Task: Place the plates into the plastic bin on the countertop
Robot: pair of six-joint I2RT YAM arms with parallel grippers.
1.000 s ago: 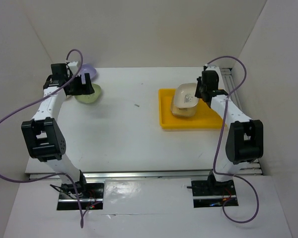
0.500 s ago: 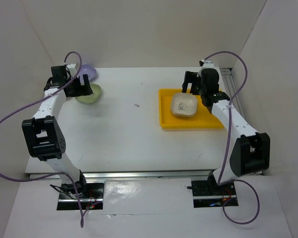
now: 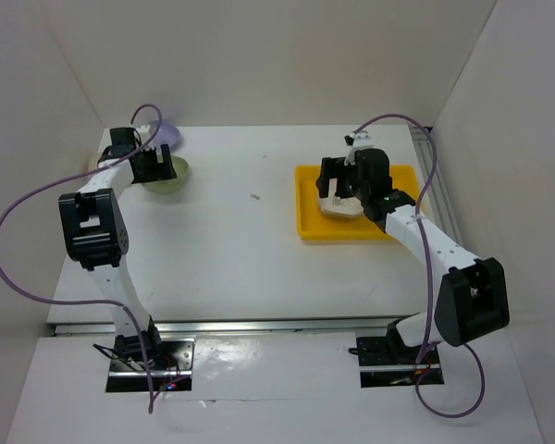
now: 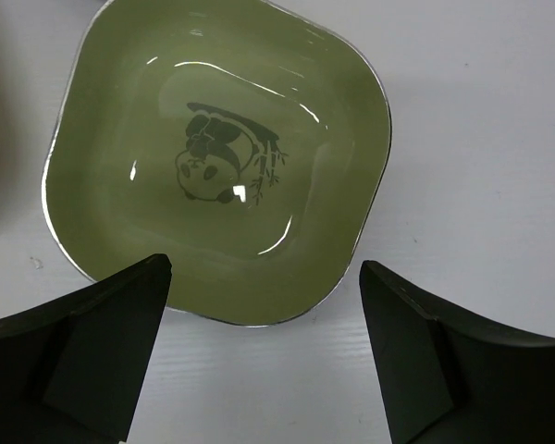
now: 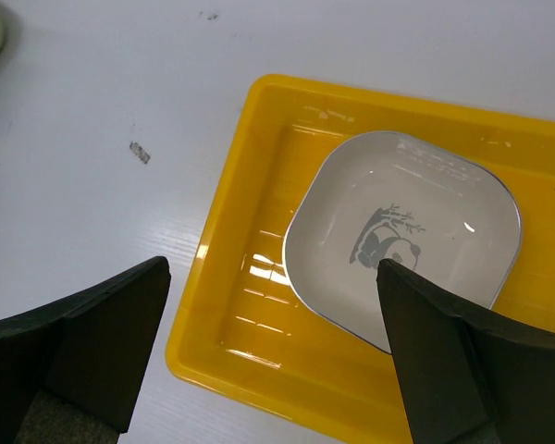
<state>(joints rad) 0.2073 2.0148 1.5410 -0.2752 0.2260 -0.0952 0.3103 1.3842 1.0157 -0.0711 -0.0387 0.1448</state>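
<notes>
The white table point(image 3: 250, 250) carries the yellow bin point(image 5: 224, 277) at the far right, with a cream plate point(image 5: 416, 240) inside it. A green plate point(image 4: 213, 157) lies at the far left. My left pincer point(image 4: 264, 305) over the green plate and my right pincer point(image 5: 273, 277) over the bin both gape wide, holding nothing.

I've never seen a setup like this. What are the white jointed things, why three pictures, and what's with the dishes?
Those are two robot arms bolted to a table edge, each ending in a two-finger gripper. The wide picture comes from a fixed camera above and behind them. The other two come from small cameras on the wrists, so the dark shapes at the bottom are the gripper's own fingers. The left gripper hangs open over a green plate on the white countertop; a lavender plate lies nearby. The right gripper hangs open over a cream plate lying in the yellow bin. Neither holds anything.
</notes>
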